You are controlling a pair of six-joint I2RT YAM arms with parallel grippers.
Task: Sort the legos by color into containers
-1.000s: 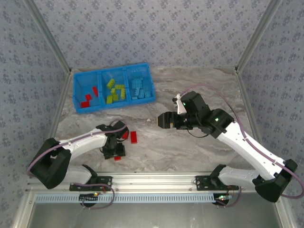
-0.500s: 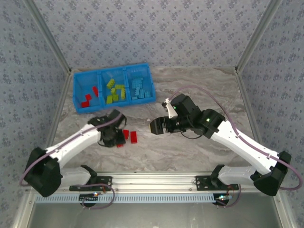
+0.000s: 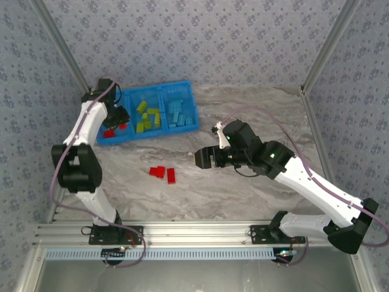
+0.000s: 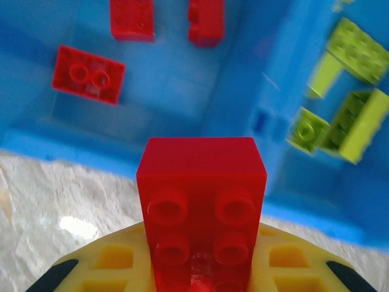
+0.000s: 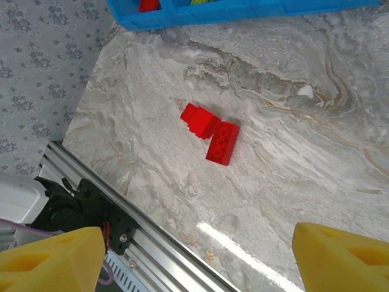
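Left fingers (image 4: 109, 264), clamped on a small red studded plastic brick (image 4: 200, 201), poise it above the near wall of the bright blue three-compartment plastic tray (image 3: 164, 85), apparently for release among its reds, while right fingers (image 5: 48, 258), wide open and empty, hover to the right of the loose red bricks (image 5: 209, 131) on the surface before the tray.

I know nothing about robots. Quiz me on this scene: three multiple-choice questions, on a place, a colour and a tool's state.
1. Where are the loose red bricks? A on the table, B in the tray, C on the rail.
2. What colour are the bricks in the middle compartment? A red, B green, C light blue.
3. The left tool is: A open, B shut on a red brick, C shut on a green brick.
Answers: 1 A, they lie on the marble; 2 B, lime pieces fill it; 3 B, a red brick sits clamped.
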